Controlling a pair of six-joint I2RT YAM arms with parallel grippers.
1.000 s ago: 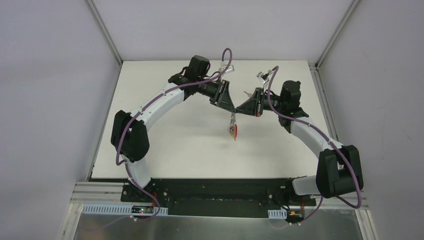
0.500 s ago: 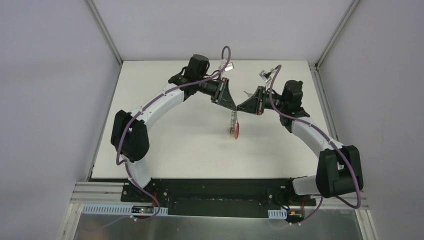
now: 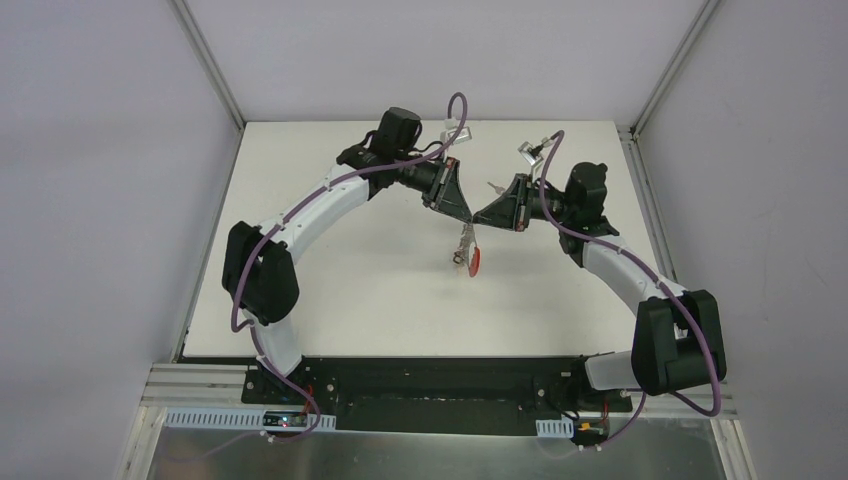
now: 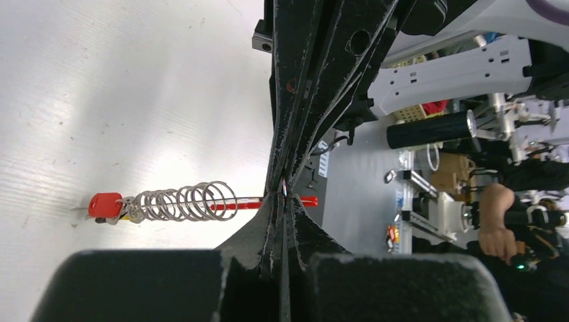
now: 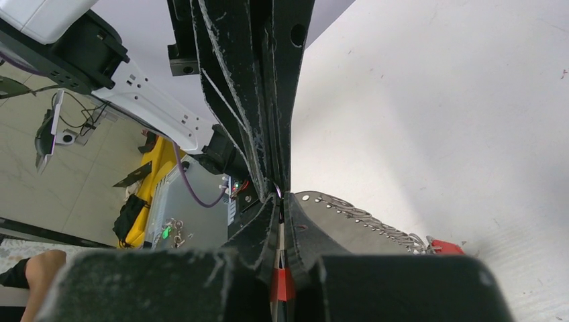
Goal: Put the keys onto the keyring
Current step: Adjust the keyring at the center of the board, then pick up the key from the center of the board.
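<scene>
The keyring hangs in the air between my two grippers over the middle of the table. In the left wrist view it is edge-on: a thin red bar with a row of metal loops. At its far end hang keys with a red tag and a bit of yellow. My left gripper is shut on the keyring's edge. My right gripper is shut on its top edge; the grey half with loops runs out to the right. The two grippers meet tip to tip.
The white table lies under both arms. A small metal object shows beside the right gripper; I cannot tell what it is. Purple cables loop over both wrists. Metal frame posts stand at the table's back corners.
Both grippers have risen slightly. The hanging keyring has risen a little and turned, so its red end now points more to the right.
</scene>
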